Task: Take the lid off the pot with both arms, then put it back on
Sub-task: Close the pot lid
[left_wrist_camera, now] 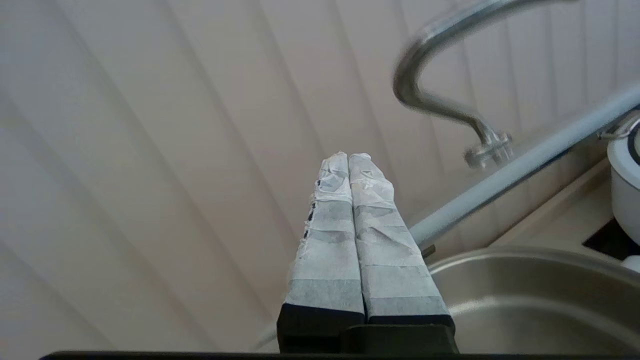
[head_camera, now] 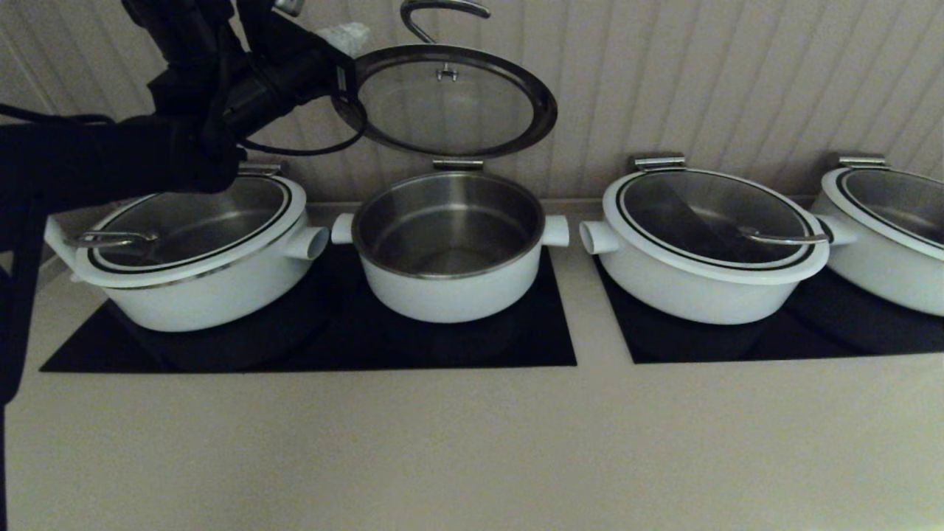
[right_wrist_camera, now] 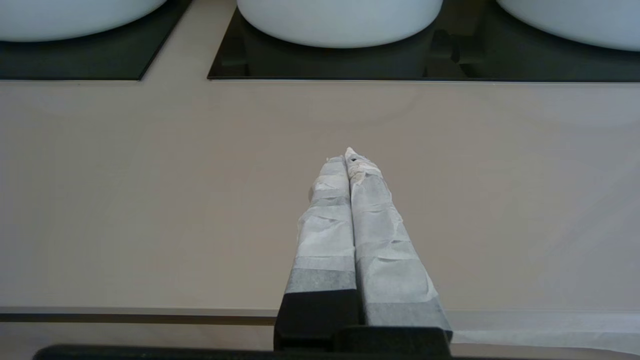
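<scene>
The lid [head_camera: 450,103] stands raised above the pot [head_camera: 450,247], tilted so its glass underside faces me, with its curved steel handle [head_camera: 440,15] on the far side. It seems hinged at the pot's back edge. The pot is white with a bare steel inside, uncovered, on the black hob between wider pots.

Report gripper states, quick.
Left gripper: shut, empty, beside the raised lid.
Right gripper: shut, empty, above the counter.
</scene>
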### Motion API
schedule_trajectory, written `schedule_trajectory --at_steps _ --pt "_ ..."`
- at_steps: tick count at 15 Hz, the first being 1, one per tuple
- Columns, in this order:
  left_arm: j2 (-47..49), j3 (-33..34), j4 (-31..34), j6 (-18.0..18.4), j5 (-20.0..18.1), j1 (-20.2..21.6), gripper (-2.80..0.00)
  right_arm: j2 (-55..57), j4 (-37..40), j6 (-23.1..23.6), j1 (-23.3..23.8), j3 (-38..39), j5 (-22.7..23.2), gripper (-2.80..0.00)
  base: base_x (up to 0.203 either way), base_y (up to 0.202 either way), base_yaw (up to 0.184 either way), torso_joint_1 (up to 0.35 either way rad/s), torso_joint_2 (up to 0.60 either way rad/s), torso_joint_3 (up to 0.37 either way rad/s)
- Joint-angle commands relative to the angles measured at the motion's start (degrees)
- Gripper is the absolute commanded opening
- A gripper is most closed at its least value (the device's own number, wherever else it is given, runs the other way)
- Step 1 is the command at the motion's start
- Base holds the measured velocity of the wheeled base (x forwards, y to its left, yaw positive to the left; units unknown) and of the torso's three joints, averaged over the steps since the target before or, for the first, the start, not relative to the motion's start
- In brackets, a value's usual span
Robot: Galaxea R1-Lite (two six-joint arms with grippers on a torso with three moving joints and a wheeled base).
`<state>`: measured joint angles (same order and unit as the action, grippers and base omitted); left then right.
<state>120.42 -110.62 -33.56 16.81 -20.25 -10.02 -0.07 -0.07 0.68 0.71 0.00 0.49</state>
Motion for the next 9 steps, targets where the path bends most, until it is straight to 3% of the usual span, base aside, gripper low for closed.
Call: schedule_trajectory --at_steps 1,9 --pt "0.4 1.1 -0.2 0.1 -0.1 0.0 -2.8 0.1 0.0 0.0 0.0 0.0 0.0 -2.8 0.0 0.0 0.0 0.0 0.0 0.0" --pt "-3.4 10.6 -1.1 0.1 -0.1 -0.2 -2.8 0.1 0.0 0.0 0.0 0.0 0.0 -2.8 0.0 0.0 0.0 0.0 0.0 0.0"
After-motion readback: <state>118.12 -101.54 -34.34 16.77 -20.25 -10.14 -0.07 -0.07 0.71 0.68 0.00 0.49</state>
